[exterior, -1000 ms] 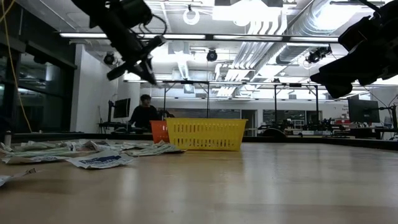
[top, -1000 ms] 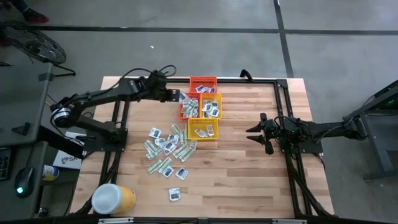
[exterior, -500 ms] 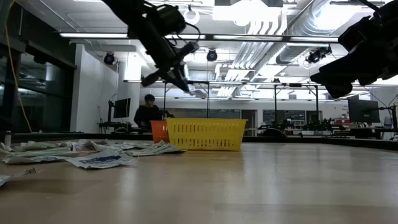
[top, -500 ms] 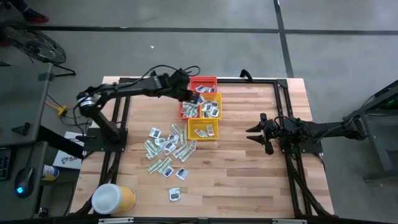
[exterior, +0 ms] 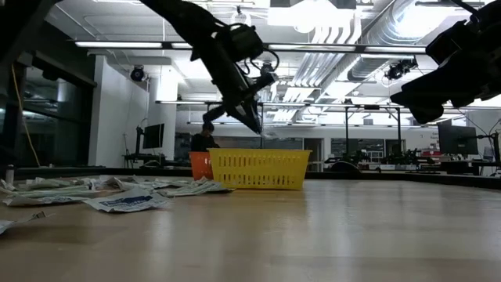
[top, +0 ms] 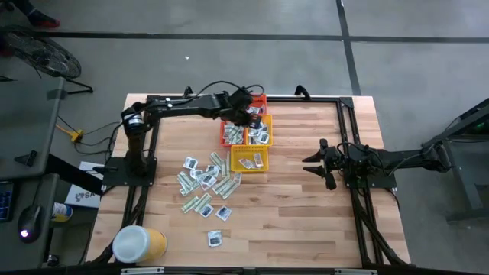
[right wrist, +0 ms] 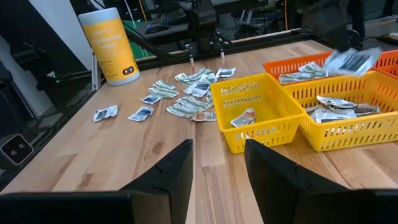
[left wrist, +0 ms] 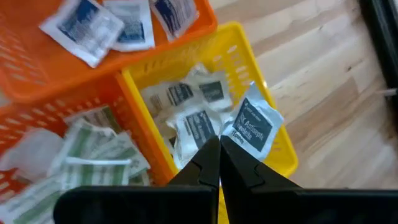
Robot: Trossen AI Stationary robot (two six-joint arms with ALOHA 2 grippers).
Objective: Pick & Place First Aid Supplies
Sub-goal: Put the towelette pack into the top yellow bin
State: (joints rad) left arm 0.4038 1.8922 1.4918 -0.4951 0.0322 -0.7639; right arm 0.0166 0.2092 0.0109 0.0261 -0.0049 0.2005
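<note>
My left gripper (top: pixel 250 116) hangs over the cluster of baskets, above the far yellow basket (left wrist: pixel 273 155), and is shut on a white square packet with dark blue print (left wrist: pixel 254 126). That basket holds several similar packets (left wrist: pixel 196 124). The orange basket (top: pixel 231 134) holds green-and-white strips; the red basket (top: pixel 249 100) holds white squares. A loose pile of packets (top: pixel 205 182) lies flat on the table, left of the near yellow basket (top: pixel 249 159). My right gripper (top: pixel 315 164) waits open, above the table's right half. My left gripper pinches the white packet by its lower corner (left wrist: pixel 231 138) between the two fingertips (left wrist: pixel 210 155), coming from above and pointing down. The packet is lifted clear over the far yellow basket, sticks out sideways from the fingers and shows again in the right wrist view (right wrist: pixel 351 60).
A big yellow tub with a white lid (top: pixel 139 244) lies at the near left corner. Two stray packets (top: pixel 216 238) lie near the near edge. Bare wood (top: pixel 298 214) stretches between the baskets and my right gripper. A dark frame (top: pixel 348 122) borders the table's right side.
My left arm has swung toward the table's right, from just left of the baskets to above the far yellow basket, carrying the packet with it and sinking a little toward the baskets. My right arm has kept still.
</note>
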